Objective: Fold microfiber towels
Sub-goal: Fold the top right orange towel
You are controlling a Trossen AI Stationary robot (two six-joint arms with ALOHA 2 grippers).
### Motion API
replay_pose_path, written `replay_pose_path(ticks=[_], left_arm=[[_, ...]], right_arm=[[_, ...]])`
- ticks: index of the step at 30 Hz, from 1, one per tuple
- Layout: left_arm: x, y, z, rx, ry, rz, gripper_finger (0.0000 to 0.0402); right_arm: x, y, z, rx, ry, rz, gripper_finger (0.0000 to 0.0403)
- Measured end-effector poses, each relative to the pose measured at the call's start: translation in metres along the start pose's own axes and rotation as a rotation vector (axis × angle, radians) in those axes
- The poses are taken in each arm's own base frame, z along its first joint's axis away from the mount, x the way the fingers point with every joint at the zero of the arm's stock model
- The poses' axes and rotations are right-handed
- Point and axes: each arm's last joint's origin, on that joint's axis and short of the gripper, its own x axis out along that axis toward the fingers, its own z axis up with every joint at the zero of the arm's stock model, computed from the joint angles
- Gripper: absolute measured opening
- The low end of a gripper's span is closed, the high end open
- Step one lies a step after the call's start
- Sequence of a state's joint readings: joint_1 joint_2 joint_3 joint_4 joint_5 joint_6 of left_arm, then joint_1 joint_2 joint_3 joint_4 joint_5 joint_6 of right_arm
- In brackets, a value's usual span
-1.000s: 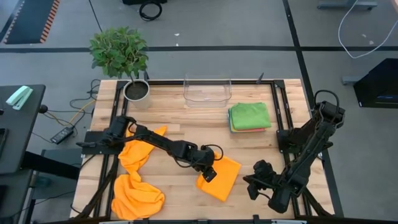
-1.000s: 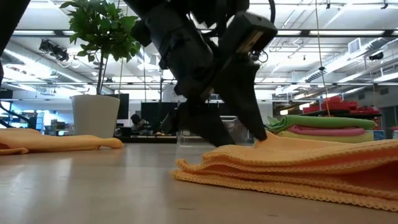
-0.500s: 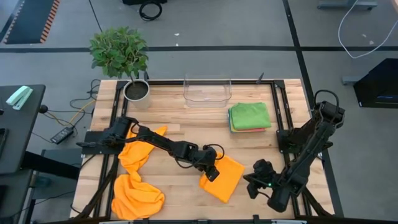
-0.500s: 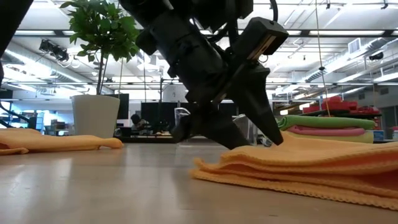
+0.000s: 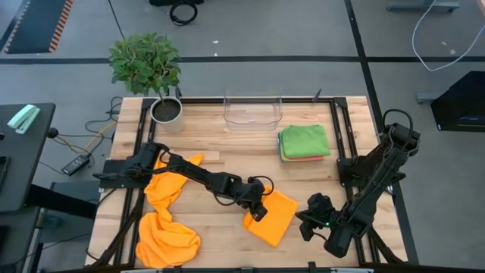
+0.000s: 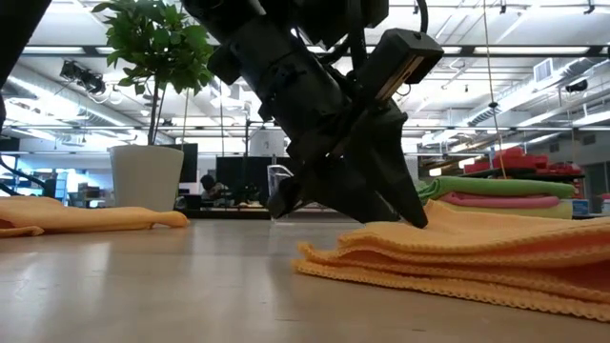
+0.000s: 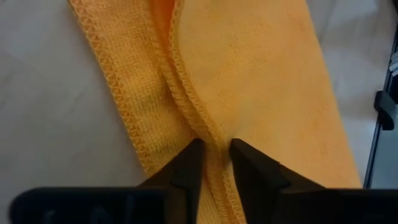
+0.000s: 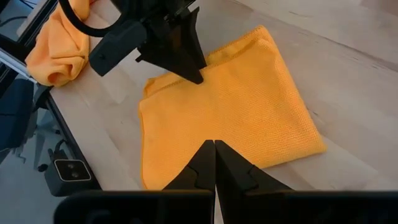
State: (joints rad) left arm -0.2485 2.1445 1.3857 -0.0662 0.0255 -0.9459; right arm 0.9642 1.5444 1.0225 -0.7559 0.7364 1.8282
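Fingers (image 7: 186,168) of the left hand (image 5: 258,212) pinch the stitched edge of the folded orange towel (image 5: 271,218), which lies flat on the tabletop (image 5: 220,144) in front of the green-topped towel stack (image 5: 305,142) (crumpled orange towels (image 5: 163,220) lie well left). Right hand (image 5: 306,225), fingers together, hovers just right of the folded towel.
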Motion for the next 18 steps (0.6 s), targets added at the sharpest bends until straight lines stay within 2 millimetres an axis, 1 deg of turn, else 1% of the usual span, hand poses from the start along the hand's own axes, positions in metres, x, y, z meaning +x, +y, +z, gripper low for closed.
replay_pose_path(ticks=[5, 6, 8, 11, 13, 16, 18], left_arm=[[0.0, 0.0, 0.001, -0.008, -0.006, -0.001, 0.0018], [0.0, 0.0, 0.001, -0.012, -0.006, -0.002, 0.0012], [-0.004, -0.002, 0.002, -0.013, -0.006, -0.01, 0.0014], [-0.014, -0.009, 0.006, -0.016, -0.02, -0.035, 0.0019], [-0.019, -0.012, 0.008, -0.015, -0.027, -0.045, 0.0014], [-0.022, -0.012, 0.01, -0.014, -0.024, -0.04, 0.0007], [-0.022, -0.008, 0.01, -0.031, 0.002, -0.021, 0.0011]], right_arm=[[0.0, -0.001, 0.0, -0.004, -0.002, -0.005, 0.0008], [0.0, -0.001, 0.0, -0.004, -0.001, -0.005, 0.0008], [0.0, -0.001, 0.0, -0.005, -0.001, -0.004, 0.0008], [0.0, -0.001, 0.0, -0.004, -0.001, -0.004, 0.0008], [0.0, 0.0, 0.0, -0.004, -0.001, -0.004, 0.0008], [0.0, 0.0, 0.0, -0.004, -0.001, -0.004, 0.0008], [0.0, -0.001, 0.0, -0.007, -0.001, -0.004, 0.0008]])
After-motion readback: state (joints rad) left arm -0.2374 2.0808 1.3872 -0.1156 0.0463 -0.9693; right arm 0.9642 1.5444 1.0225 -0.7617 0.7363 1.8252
